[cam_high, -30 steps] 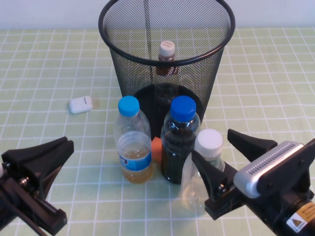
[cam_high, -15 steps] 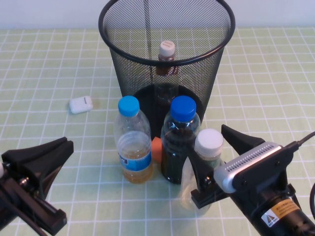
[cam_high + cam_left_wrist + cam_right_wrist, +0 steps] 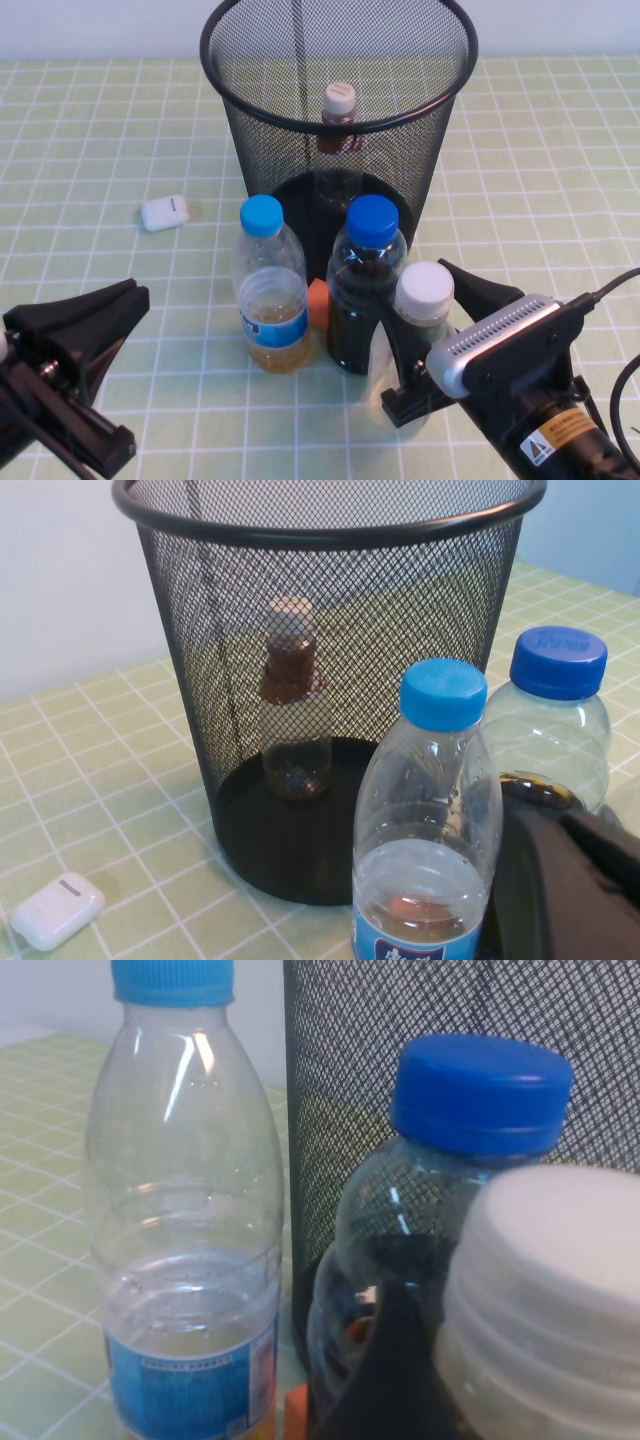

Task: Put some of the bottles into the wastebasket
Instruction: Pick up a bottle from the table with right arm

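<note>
The right gripper [image 3: 432,325] is raised at the near right of the table with its jaws spread, straddling the white-capped bottle [image 3: 424,290] — one finger is showing on each side of it, neither visibly clamped yet. The left gripper [image 3: 85,345] is waiting at the near left, jaws shut and holding nothing.

The wastebasket [image 3: 338,120] is standing at the far centre of the table. One short white-capped bottle [image 3: 338,125] is already standing inside it. The light-blue-capped bottle [image 3: 268,290] and the dark-blue-capped bottle [image 3: 366,285] are standing just in front of the mesh wall, with an orange object [image 3: 318,303] between them.

Hazards, as judged from this position:
- The dark-blue-capped bottle is standing just beside the target — the inner finger is likely to nudge or topple it while closing.
- The clear bottle wall looks thin and may deform and slip under pressure.
- A low lift could strike the bin rim.

A small white case [image 3: 164,212] is lying well clear to the left.
</note>
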Robot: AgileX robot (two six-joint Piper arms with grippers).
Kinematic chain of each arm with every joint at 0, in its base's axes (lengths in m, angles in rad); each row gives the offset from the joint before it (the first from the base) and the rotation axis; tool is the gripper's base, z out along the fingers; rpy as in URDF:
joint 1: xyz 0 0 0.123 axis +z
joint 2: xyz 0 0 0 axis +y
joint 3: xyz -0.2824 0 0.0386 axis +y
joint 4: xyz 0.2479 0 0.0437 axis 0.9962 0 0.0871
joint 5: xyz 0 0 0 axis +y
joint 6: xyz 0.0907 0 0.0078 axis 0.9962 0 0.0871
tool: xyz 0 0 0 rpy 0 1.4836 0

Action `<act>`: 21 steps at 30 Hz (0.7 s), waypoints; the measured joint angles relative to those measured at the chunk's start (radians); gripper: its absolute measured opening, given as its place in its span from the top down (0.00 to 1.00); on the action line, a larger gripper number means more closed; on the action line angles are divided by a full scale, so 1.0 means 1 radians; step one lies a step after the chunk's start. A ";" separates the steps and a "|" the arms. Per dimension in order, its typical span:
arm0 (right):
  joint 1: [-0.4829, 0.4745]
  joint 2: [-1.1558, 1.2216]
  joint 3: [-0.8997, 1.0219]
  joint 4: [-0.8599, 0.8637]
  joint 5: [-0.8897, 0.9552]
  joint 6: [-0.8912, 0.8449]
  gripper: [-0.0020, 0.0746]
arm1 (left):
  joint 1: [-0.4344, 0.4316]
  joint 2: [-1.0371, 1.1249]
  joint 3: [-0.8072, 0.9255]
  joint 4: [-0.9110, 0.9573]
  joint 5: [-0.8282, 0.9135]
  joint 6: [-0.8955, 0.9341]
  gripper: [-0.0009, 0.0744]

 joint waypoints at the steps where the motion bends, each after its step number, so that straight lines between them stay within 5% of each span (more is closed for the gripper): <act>1: 0.000 0.000 0.000 0.000 -0.004 0.000 0.43 | 0.000 0.000 0.000 0.000 0.000 0.000 0.99; 6: 0.000 0.000 0.000 0.004 -0.015 -0.002 0.46 | 0.000 0.000 0.000 0.000 0.000 0.000 0.99; 14: 0.002 -0.010 0.000 0.000 -0.015 -0.018 0.77 | 0.000 0.000 0.000 0.000 0.000 0.000 0.99; 21: 0.002 -0.215 -0.011 0.035 0.276 -0.078 0.77 | 0.000 0.000 0.000 0.000 -0.002 0.000 0.99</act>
